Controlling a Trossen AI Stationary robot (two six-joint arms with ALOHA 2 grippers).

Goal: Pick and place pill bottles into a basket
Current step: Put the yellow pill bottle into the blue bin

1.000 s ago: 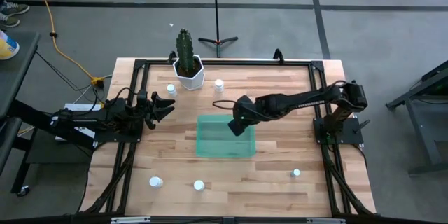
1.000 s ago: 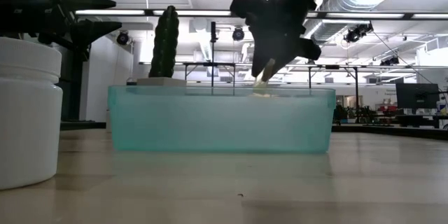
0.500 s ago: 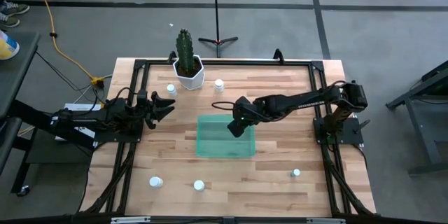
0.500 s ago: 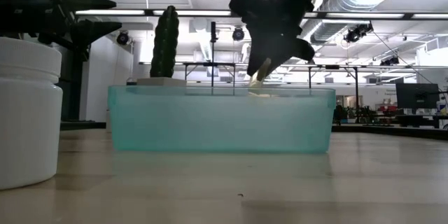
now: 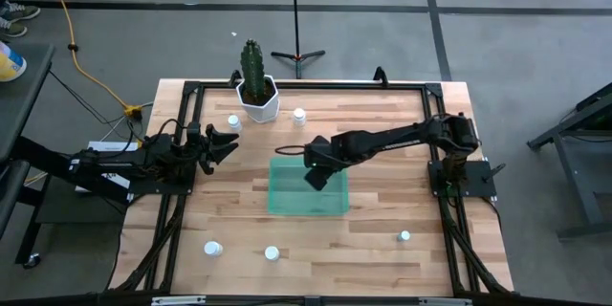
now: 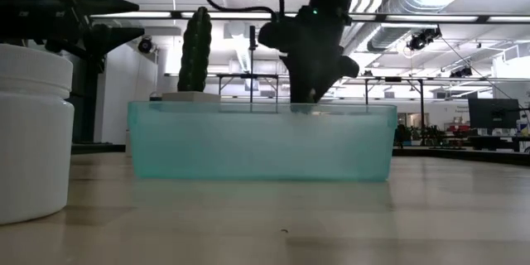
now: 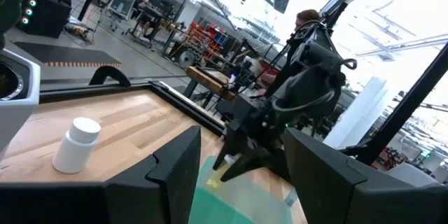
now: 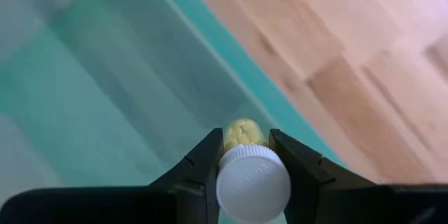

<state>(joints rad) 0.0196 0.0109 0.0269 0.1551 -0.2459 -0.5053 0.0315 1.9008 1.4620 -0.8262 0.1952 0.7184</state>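
Note:
My right gripper (image 5: 314, 174) hangs over the green translucent basket (image 5: 287, 201), shut on a yellowish pill bottle with a white cap (image 8: 253, 182). In the low view the gripper (image 6: 310, 91) is just above the basket's rim (image 6: 261, 106). My left gripper (image 5: 226, 143) waits open and empty at the table's left edge. White pill bottles stand upright on the table at the far left (image 5: 233, 121), beside the cactus pot (image 5: 299, 115), near left (image 5: 212, 248), near middle (image 5: 272, 252) and near right (image 5: 404, 237). My right gripper pinches the yellowish bottle between its two fingers (image 8: 203, 164) at the cap, with the body (image 8: 241, 134) out past the fingertips. The bottle lies along the fingers, cap toward the wrist. The fingers slant down from the table's right. The bottle (image 7: 220, 171) is clear of the table, over the basket.
A white hexagonal pot with a cactus (image 5: 258, 100) stands at the far edge, left of centre. A black frame (image 5: 191, 91) runs round the table. One white bottle stands large in the low view (image 6: 33, 132). Bare wood lies right of the basket.
My right gripper has gone a little down with the yellowish bottle, staying over the same part of the basket. It stays shut on the bottle, which now reaches down to the basket's rim in the low view.

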